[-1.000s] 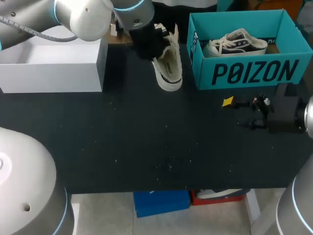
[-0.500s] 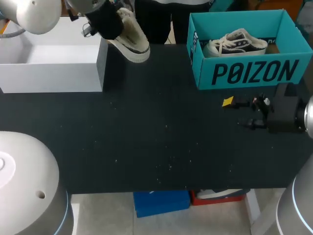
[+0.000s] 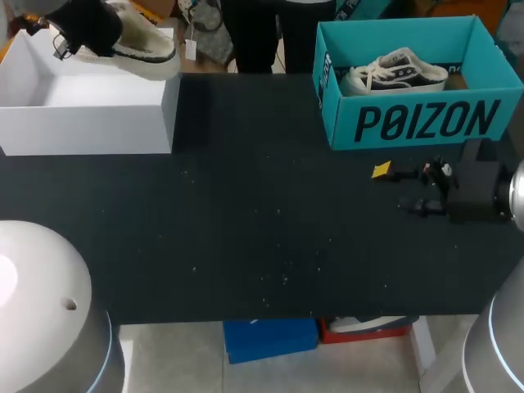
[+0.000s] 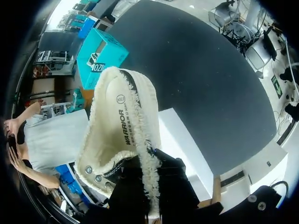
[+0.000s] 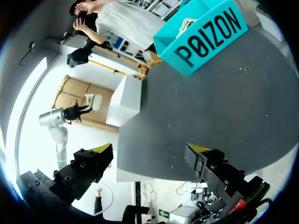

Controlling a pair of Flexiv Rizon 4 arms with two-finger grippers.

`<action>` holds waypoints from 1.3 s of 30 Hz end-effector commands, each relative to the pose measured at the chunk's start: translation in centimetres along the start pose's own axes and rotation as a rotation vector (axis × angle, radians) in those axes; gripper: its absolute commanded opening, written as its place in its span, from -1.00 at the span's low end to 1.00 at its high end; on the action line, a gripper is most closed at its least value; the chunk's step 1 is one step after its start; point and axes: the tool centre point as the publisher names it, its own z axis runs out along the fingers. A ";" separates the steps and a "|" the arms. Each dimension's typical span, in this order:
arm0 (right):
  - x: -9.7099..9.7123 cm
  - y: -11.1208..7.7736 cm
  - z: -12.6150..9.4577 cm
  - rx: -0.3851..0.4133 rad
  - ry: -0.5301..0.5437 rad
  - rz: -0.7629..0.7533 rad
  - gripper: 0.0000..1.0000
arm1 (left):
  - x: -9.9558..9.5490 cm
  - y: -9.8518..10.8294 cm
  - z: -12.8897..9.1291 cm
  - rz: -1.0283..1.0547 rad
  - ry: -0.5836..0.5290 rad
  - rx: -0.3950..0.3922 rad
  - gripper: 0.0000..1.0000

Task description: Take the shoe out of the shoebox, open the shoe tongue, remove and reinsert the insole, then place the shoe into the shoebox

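Head view: the left gripper [image 3: 82, 31] is clamped on the tongue and eyelet part of a cream sneaker [image 3: 139, 51], held in the air over the far side of the open white shoebox [image 3: 90, 115]. The shoe's long axis runs across the table, heel towards the teal shoebox [image 3: 409, 123], which holds a second sneaker [image 3: 395, 72]. Half a second ago the shoe hung beyond the white box's right corner; it has since travelled left. The right gripper [image 3: 397, 190] has not shifted over the black table [image 3: 262, 237].

Left wrist view: the sneaker [image 4: 119, 135] points heel-first away from the fingers [image 4: 173, 186], above the white shoebox [image 4: 182, 144].

Right wrist view: the right gripper [image 5: 152, 149] gapes wide, holding nothing.
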 end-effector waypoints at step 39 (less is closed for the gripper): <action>0.1 0.0 0.0 0.000 -0.002 0.001 1.00 | 2.5 8.5 5.4 -0.254 -0.010 -0.154 -1.00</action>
